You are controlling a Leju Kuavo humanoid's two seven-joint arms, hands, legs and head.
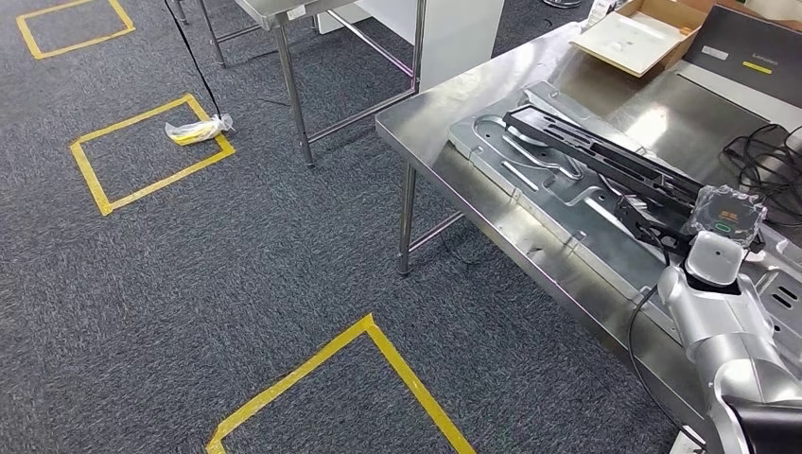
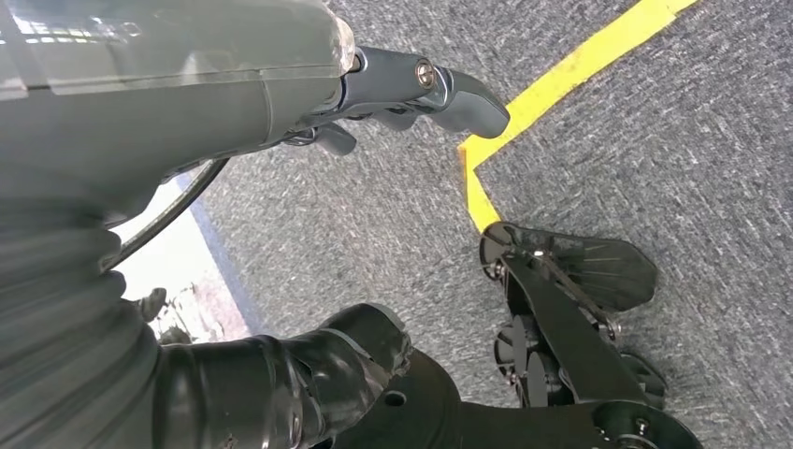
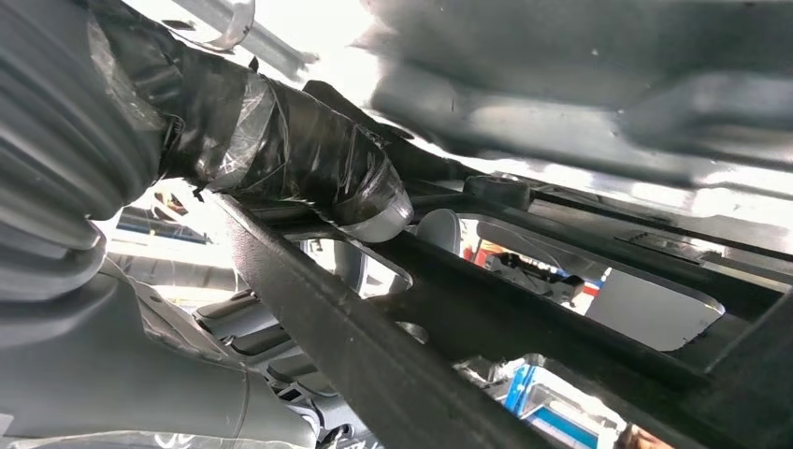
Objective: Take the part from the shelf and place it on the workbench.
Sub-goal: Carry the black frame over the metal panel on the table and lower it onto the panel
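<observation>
The part is a long black metal frame (image 1: 586, 151). It lies slanted across a silver stamped panel (image 1: 549, 203) on the steel workbench (image 1: 437, 132). My right hand (image 1: 651, 216) reaches in from the lower right and grips the frame's near end. In the right wrist view its taped thumb (image 3: 309, 164) presses on a black bar of the frame (image 3: 374, 346). The frame's far end rests on the panel; whether the near end touches it I cannot tell. My left hand (image 2: 234, 94) hangs over the carpet with thumb and fingers apart, holding nothing.
A flat cardboard box (image 1: 638, 33) and black cables (image 1: 766, 156) sit at the back of the workbench. A second steel table (image 1: 293, 85) stands further back. Yellow tape squares (image 1: 142, 151) mark the grey carpet, one holding a plastic bag (image 1: 199, 130).
</observation>
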